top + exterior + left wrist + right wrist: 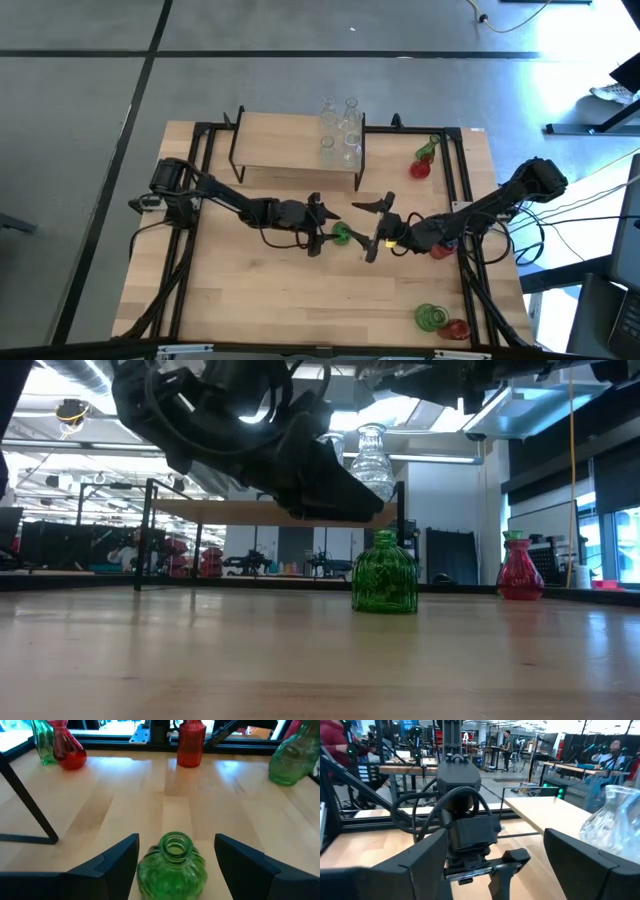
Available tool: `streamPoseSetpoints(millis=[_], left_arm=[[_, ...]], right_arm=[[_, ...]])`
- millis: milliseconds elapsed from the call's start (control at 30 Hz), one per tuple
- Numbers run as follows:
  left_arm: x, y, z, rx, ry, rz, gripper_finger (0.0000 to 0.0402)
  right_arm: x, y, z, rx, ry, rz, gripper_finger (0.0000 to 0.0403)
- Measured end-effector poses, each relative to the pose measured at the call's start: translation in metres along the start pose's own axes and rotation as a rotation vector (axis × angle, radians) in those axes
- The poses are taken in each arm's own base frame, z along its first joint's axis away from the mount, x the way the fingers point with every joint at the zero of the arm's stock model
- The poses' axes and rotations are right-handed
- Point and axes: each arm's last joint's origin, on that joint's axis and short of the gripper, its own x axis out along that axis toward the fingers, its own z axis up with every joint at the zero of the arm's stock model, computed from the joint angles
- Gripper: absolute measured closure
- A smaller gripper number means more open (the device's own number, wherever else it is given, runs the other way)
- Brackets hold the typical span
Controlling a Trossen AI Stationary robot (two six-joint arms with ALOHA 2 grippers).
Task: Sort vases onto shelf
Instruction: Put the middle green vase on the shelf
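- Left gripper (172,865) straddled the green vase (172,867), jaws released, nothing clenched yet.
- Right gripper (376,228) waited spread at three o'clock.
- Next, I'd judge: squeeze, lift toward shelf (285,140) at twelve.

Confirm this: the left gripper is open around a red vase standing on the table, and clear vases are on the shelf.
One detail is wrong: the vase between the open fingers of the left gripper is green, not red, as the left wrist view shows. It does stand on the table, and the high view shows the clear vases on the shelf.
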Motion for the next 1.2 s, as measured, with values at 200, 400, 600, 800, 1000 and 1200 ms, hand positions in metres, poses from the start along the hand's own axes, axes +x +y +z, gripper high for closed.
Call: streamPoseSetpoints(millis=[200, 400, 600, 800, 1000, 1200], left_arm=[[0.000, 0.007, -0.001, -0.013, 0.011, 0.006, 0.0149], [0.000, 0.006, -0.001, -0.005, 0.011, 0.000, 0.0149], [0.000, 0.012, -0.002, 0.018, 0.026, 0.029, 0.0149], [-0.001, 0.022, 0.003, 0.012, 0.015, 0.051, 0.0149], [0.004, 0.030, -0.001, -0.008, 0.000, -0.072, 0.0149], [0.014, 0.027, -0.014, 0.008, -0.023, -0.165, 0.0149]], right_arm=[[0.003, -0.004, 0.000, -0.066, 0.001, -0.020, 0.0087], [0.010, -0.013, 0.000, -0.075, -0.001, -0.050, 0.0087], [0.012, -0.016, 0.000, -0.090, 0.002, -0.068, 0.0087], [0.012, -0.016, -0.004, -0.104, 0.034, -0.062, 0.0087], [0.012, -0.016, -0.006, -0.092, 0.047, -0.061, 0.0087], [0.012, -0.016, -0.006, -0.095, 0.052, -0.060, 0.0087]])
